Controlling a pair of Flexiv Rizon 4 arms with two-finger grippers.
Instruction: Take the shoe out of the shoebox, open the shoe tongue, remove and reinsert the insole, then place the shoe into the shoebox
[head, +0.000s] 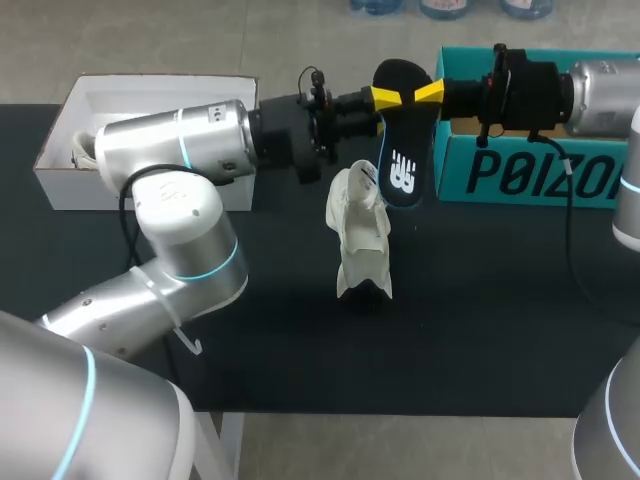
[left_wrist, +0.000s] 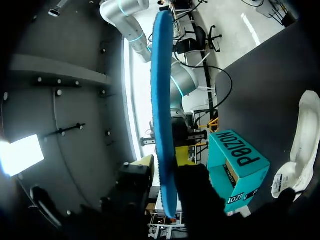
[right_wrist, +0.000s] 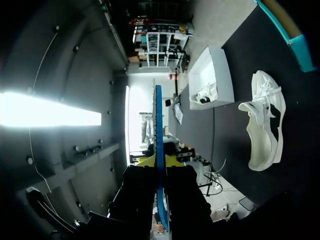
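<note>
A dark blue insole (head: 403, 165) with a white logo hangs in the air above the table's middle, toe end up. My left gripper (head: 385, 98) comes in from the left and is part open around that upper end. My right gripper (head: 428, 93) pinches the same end from the right. In each wrist view the insole (left_wrist: 162, 100) (right_wrist: 158, 125) stands edge-on between that gripper's (left_wrist: 167, 175) (right_wrist: 159, 172) own fingers. The white shoe (head: 362, 240) (left_wrist: 305, 135) (right_wrist: 265, 125) lies on the dark table just below the insole, untouched.
A white open shoebox (head: 70, 110) (right_wrist: 222, 75) sits at the back left with another white shoe (right_wrist: 205, 95) inside. A teal box (head: 520, 170) (left_wrist: 237, 160) stands at the back right, behind my right arm. Dark tabletop (head: 480, 300) stretches in front of the shoe.
</note>
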